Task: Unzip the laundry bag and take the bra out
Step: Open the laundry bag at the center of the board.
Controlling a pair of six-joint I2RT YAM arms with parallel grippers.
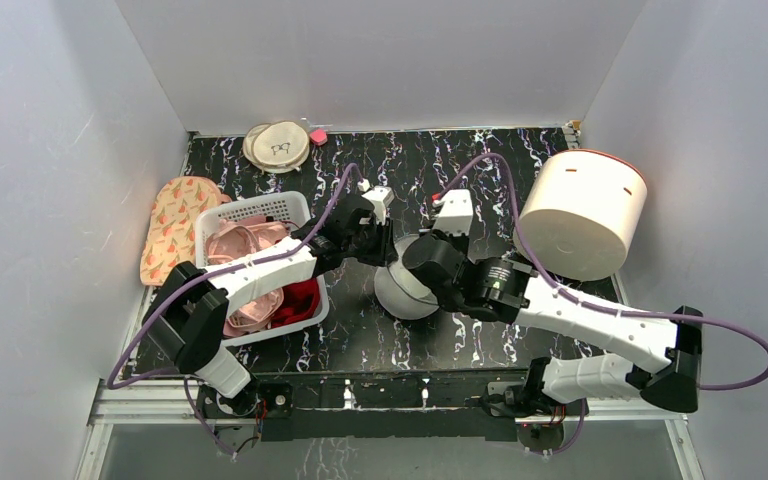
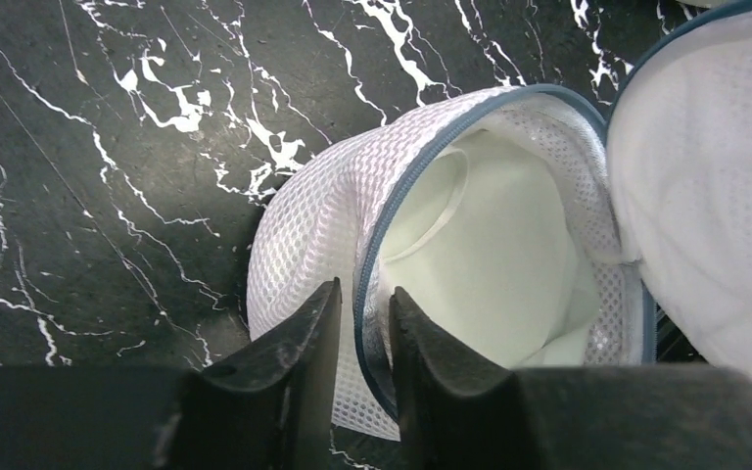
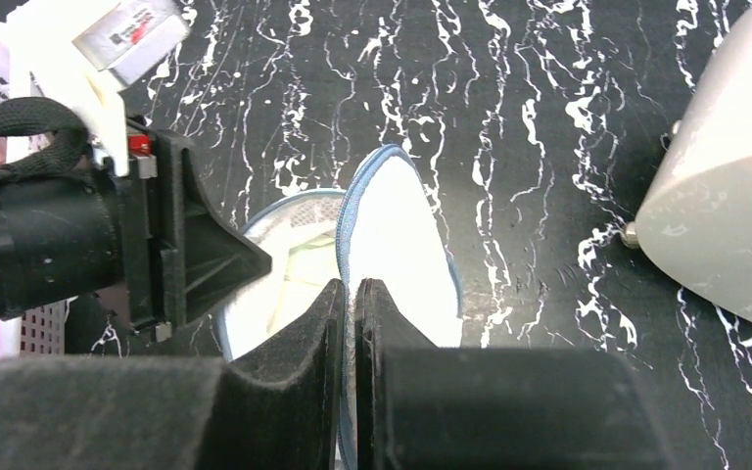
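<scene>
**Bag's unzipped, now the bra has to come out**

The laundry bag [image 1: 405, 295] sits mid-table [image 2: 108, 196] between the two arms, and its zipper [image 2: 392, 211] looks fully undone, with the two halves gaping like a clamshell. The right gripper [image 3: 350, 286] is clamped tight on the edge of the upper flap and holds it up. The left gripper [image 2: 364, 292] is down to a narrow gap, with the rim of the lower half pinched between its fingers. A white bra [image 2: 490, 255] cup is nestled inside that half.

So I'd say unzipping is done and we're at the removal step. Next someone has to reach past the rim and grab the cup itself, not just mesh.
</scene>
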